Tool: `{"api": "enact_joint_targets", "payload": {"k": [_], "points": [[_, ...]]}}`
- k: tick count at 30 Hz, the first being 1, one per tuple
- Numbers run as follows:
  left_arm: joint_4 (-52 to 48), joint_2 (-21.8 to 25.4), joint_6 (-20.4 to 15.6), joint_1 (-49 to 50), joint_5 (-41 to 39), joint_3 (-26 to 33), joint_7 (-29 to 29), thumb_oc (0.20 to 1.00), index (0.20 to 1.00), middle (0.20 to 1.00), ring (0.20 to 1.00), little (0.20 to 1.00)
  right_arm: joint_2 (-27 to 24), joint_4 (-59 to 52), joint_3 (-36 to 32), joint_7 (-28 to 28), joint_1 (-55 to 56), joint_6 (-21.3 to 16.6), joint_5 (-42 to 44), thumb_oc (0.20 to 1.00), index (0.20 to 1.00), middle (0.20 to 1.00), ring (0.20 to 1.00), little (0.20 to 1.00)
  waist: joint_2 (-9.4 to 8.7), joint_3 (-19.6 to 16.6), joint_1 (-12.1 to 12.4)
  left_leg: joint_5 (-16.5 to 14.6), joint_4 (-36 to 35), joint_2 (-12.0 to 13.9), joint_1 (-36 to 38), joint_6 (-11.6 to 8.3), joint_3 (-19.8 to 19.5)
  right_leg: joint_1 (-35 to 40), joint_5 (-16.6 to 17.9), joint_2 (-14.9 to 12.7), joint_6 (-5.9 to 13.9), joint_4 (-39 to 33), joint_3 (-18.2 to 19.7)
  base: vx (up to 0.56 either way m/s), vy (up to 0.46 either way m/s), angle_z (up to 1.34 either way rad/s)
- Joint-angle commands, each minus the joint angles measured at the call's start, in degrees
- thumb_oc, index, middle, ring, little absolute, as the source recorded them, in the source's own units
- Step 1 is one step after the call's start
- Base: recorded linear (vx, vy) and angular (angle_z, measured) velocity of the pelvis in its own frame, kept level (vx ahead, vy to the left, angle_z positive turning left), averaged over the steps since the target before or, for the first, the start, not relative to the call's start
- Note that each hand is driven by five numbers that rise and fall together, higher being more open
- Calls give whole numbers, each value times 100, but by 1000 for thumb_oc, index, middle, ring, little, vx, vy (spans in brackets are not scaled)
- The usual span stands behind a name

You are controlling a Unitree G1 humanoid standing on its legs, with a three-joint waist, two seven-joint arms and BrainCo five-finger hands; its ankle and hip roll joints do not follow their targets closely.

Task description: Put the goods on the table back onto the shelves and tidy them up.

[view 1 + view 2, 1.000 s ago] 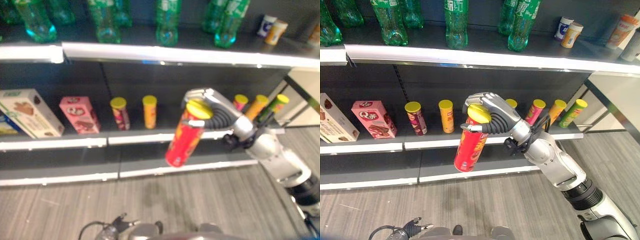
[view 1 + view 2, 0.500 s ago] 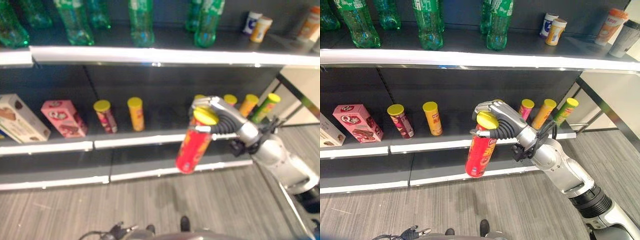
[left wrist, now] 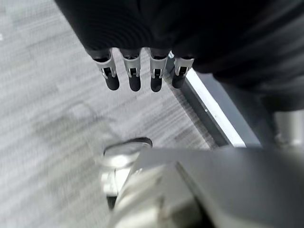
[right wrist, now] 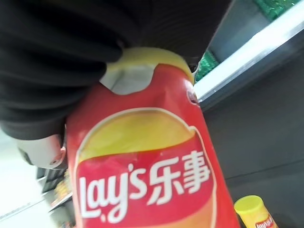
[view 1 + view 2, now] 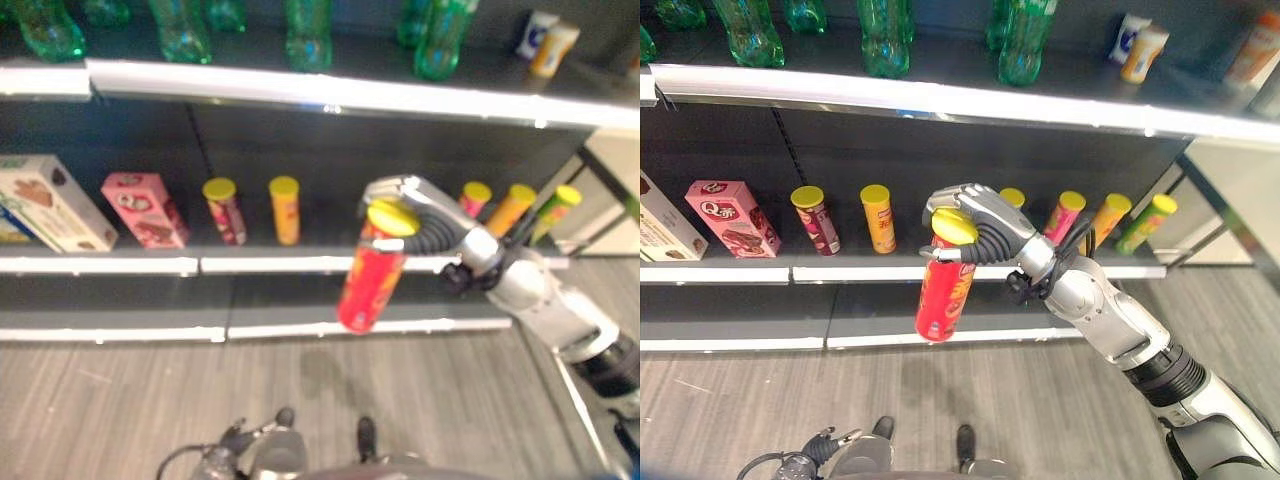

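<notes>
- The robot's right hand [image 5: 975, 222] holds a tall red cardboard snack tube with a yellow plastic lid [image 5: 946, 283] in the air before a dark metal shelf unit, fingers curled over the lid end, the tube hanging tilted with its base toward the grey wood-grain floor [image 5: 760, 400].
- The step in hand appears to be the carry: the tube is grasped but not yet on any board. It hangs in front of the middle shelf [image 5: 880, 270], level with a gap in the row of smaller tubes.
- To the gap's left stand a dark red tube [image 5: 814, 219] and a yellow tube [image 5: 878, 217]; to its right a pink one [image 5: 1064, 216], an orange one [image 5: 1104, 219] and a green one [image 5: 1146, 223] lean back. A pink carton [image 5: 732, 217] sits further left.
- The next move likely calls for righting the tube and reaching in under the white-edged upper shelf [image 5: 940, 98], which carries glossy green plastic bottles [image 5: 885, 40].
- The left hand [image 3: 142, 71] hangs over the floor, fingers straight and released, holding nothing.
- The tube's smooth, rigid wall should stand steadily once upright.
</notes>
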Motion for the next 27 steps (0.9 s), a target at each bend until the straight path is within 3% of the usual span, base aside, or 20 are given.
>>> {"api": "enact_joint_targets", "payload": {"k": [1,9,17,27], "points": [[41,175,-122,265,260,-293,-37,1000,1000,1000,1000,1000,391,-57,-257,-384,-88,27,-463,200,200,200,200,200,-60,-553,93,719,-775,257,-344,-31,-190,400,-381,-210,224,398,27,50,238,5],[279,231,-25,256,-134,80,11,1000,1000,1000,1000,1000,955,745,-50,-592,-78,303,-1112,200,200,200,200,200,-139,-418,271,609,-690,133,-410,77,-63,136,-115,-367,327,264,135,-18,77,-10],[137,99,-76,283,-112,-148,128,1000,1000,1000,1000,1000,1373,1825,233,-1034,-236,519,-1665,200,200,200,200,200,-152,-341,467,634,-801,128,-456,93,-281,197,-123,-338,304,112,-29,5,-6,11],[33,111,-155,84,-385,-532,352,1000,1000,1000,1000,1000,2202,3947,858,-1832,-1575,886,-2110,200,200,200,200,200,-85,-112,905,623,-791,-25,-623,87,-606,192,-228,-397,318,103,-317,4,6,16]]}}
